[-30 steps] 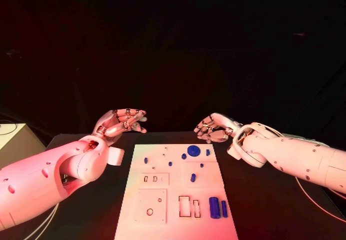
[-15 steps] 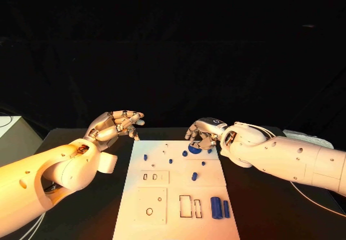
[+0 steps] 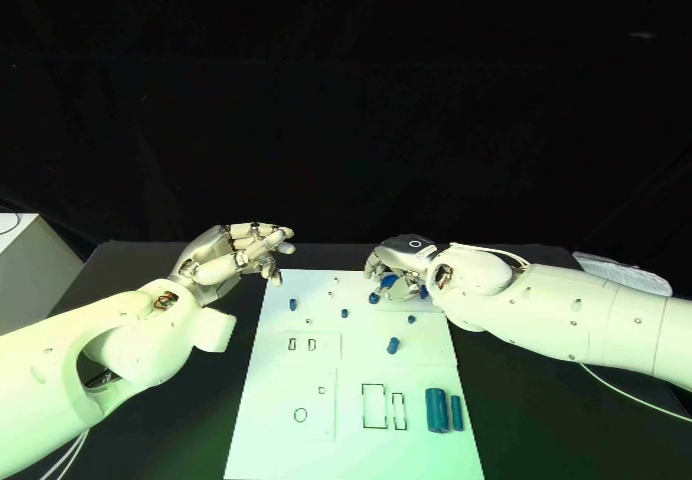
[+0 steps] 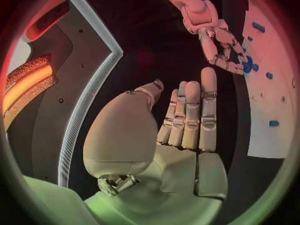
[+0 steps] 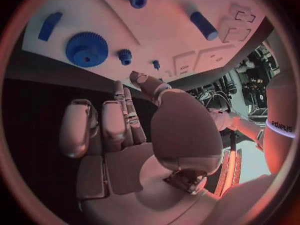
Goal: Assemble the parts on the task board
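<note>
The white task board (image 3: 325, 395) lies in the middle of the black table. My right hand (image 3: 395, 270) hangs over its far edge, fingers pointing down just above the large blue gear (image 5: 87, 49); it holds nothing. Beside that gear lie a small gear (image 5: 125, 56) and a blue block (image 5: 49, 26). Two blue cylinders (image 3: 444, 409) lie at the board's near right, and small blue pegs (image 3: 293, 302) (image 3: 392, 346) sit further in. My left hand (image 3: 238, 252) hovers off the board's far left corner, fingers straight and together (image 4: 190, 115), empty.
Rectangular slots (image 3: 382, 406) and small cut-outs (image 3: 300, 345) mark the board's near half. A pale box (image 3: 22, 262) stands at the table's left edge. A white sheet (image 3: 617, 272) lies beyond my right arm.
My right hand has swung in leftward and down until it covers the large gear at the board's far edge. The left hand has hardly moved.
</note>
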You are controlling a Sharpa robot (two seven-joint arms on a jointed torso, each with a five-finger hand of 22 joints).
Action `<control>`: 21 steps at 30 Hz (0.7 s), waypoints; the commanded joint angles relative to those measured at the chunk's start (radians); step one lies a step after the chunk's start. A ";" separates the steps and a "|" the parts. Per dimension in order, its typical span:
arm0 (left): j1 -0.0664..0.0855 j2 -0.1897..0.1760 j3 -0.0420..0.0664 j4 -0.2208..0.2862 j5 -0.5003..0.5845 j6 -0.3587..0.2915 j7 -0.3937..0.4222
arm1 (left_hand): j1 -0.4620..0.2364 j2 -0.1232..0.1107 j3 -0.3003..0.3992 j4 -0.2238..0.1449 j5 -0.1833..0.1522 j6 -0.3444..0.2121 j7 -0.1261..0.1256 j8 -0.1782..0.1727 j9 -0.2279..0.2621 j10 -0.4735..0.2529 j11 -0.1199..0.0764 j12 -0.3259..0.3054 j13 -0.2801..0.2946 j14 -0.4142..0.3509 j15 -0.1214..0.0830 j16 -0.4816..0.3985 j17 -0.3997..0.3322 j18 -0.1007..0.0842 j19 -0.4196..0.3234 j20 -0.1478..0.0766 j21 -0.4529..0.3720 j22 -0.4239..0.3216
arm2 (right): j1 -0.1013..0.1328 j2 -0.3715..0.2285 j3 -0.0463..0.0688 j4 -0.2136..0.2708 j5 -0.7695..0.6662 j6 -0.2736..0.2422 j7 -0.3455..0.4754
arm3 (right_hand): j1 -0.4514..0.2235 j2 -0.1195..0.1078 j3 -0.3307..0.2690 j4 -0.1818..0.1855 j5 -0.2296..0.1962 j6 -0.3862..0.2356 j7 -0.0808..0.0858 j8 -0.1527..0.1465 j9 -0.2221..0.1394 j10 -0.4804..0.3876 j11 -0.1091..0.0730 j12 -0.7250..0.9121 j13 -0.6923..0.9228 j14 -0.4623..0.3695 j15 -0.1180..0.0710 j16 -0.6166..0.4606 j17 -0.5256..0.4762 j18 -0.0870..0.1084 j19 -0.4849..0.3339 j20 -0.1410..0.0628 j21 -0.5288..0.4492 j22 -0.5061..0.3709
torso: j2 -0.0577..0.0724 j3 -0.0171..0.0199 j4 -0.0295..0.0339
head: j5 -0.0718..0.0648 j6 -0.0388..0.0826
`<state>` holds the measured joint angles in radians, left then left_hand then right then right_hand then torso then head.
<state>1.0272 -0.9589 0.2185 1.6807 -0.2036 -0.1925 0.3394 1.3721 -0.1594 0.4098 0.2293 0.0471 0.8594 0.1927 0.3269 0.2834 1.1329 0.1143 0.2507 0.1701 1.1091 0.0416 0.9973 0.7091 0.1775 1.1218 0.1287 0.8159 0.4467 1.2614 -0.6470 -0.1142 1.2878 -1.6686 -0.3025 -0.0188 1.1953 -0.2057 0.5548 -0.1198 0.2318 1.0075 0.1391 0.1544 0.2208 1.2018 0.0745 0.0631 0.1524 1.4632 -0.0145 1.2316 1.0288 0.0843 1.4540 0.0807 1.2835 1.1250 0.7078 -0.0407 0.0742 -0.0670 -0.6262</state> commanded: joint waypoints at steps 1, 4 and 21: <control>0.000 0.000 0.002 0.006 -0.005 0.020 -0.001 | -0.009 0.003 0.004 0.004 0.004 -0.007 0.001 0.005 0.001 -0.008 0.001 0.004 0.002 -0.007 0.000 0.006 0.001 0.004 -0.006 0.001 0.006 0.002 | -0.002 0.006 -0.001 -0.005 -0.061 0.036 -0.030 | 0.000 -0.010 0.000 0.006 -0.007 -0.009 0.000 -0.003 0.002 -0.008 -0.001 0.002 0.002 0.024 0.000 0.007 0.001 -0.007 0.004 0.001 0.001 -0.001 | 0.007 -0.0029 0.0024 | 0.001 -0.002; 0.000 -0.001 0.003 0.007 -0.005 0.020 -0.001 | -0.009 0.003 0.004 0.004 0.004 -0.009 0.002 0.005 0.002 -0.011 0.002 0.005 0.002 -0.009 0.001 0.006 0.001 0.004 -0.009 0.001 0.009 0.004 | -0.003 0.010 -0.002 -0.011 -0.074 0.057 -0.039 | -0.002 -0.014 -0.003 0.012 -0.015 -0.013 0.000 -0.004 0.004 -0.013 -0.002 0.002 0.005 0.023 0.000 0.011 0.004 -0.007 0.003 0.001 0.003 0.002 | 0.009 -0.0032 0.0038 | -0.001 -0.002; 0.000 -0.004 0.005 0.000 -0.008 0.019 -0.003 | -0.009 0.004 0.006 0.004 0.004 -0.012 0.003 0.004 0.002 -0.015 0.003 0.006 0.003 -0.010 0.001 0.006 0.000 0.004 -0.012 0.002 0.013 0.006 | -0.014 0.018 -0.005 -0.018 -0.086 0.094 -0.034 | 0.007 -0.013 -0.004 0.032 -0.032 0.003 -0.003 0.011 0.022 0.004 -0.004 0.015 0.024 0.020 -0.001 0.030 0.016 -0.009 0.003 0.001 0.016 0.021 | 0.025 -0.0016 0.0043 | -0.002 0.001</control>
<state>1.0272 -0.9641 0.2228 1.6802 -0.2062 -0.1904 0.3336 1.3721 -0.1594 0.4126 0.2320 0.0471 0.8560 0.1961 0.3269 0.2843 1.1256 0.1143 0.2506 0.1719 1.1076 0.0431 0.9973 0.7088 0.1774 1.1183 0.1323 0.8230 0.4517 1.2478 -0.6301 -0.1189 1.2707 -1.7352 -0.2353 -0.0518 1.1951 -0.2134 0.5506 -0.0933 0.2030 1.0041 0.1354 0.1621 0.2421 1.2020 0.0707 0.0725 0.1752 1.4630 -0.0145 1.2578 1.0442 0.0844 1.4538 0.0807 1.2962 1.1450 0.7297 -0.0424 0.0788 -0.0688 -0.6256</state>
